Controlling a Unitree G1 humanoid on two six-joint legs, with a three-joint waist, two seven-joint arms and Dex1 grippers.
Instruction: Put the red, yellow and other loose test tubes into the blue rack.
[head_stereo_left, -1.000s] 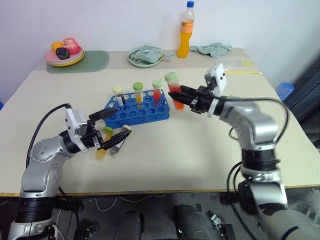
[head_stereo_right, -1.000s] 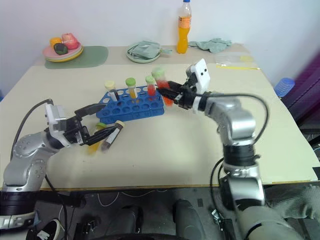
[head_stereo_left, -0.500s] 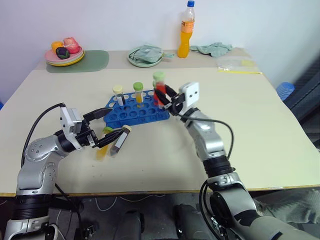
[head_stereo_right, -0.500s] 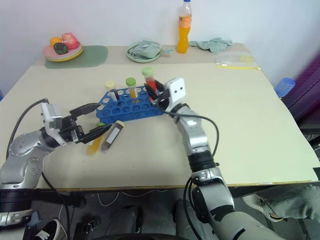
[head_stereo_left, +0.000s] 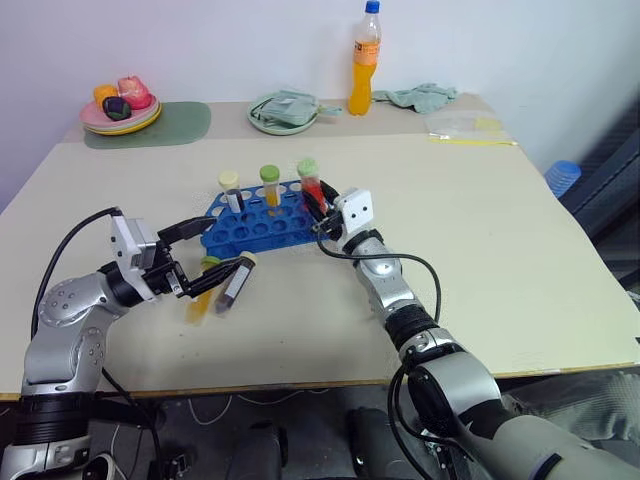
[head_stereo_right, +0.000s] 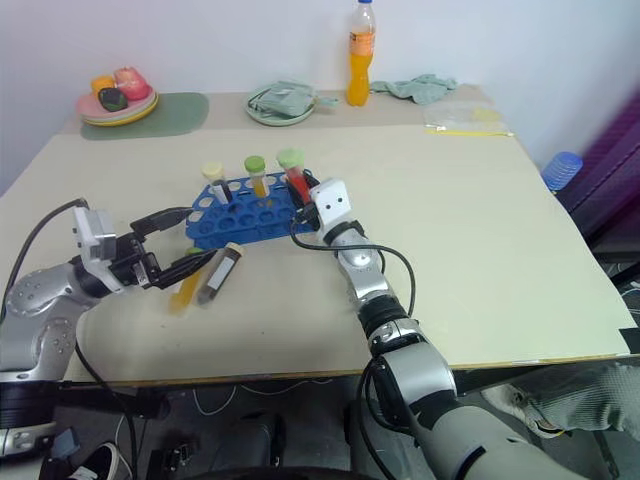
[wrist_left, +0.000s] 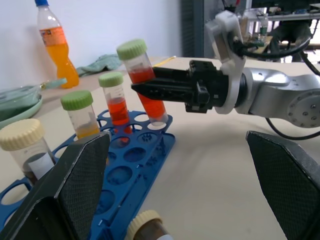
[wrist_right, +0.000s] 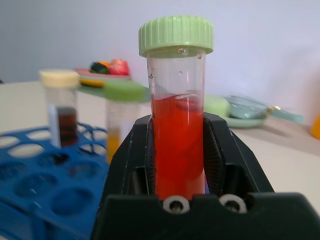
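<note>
My right gripper (wrist_left: 142, 90) is clamped on a red tube (wrist_right: 176, 135) with a green cap, holding it upright at the right end of the blue rack (head_stereo_left: 262, 225), where three more capped tubes already stand. My left gripper (head_stereo_left: 212, 257) hangs spread wide on the near-left, over a yellow-orange tube (head_stereo_left: 201, 296) and a dark tube (head_stereo_left: 232, 287) lying on the table (head_stereo_left: 500, 250).

Two head views, from above and behind the arms, facing forward and down across the whole table (head_stereo_left: 500, 250); near-identical, sharing the blue rack (head_stereo_left: 262, 226) and both arms. Left wrist view low, near table level, close behind the rack, facing the right hand (wrist_left: 142, 89). Right wrist view closest, pressed up to a red tube (wrist_right: 176, 125), rack behind.
</note>
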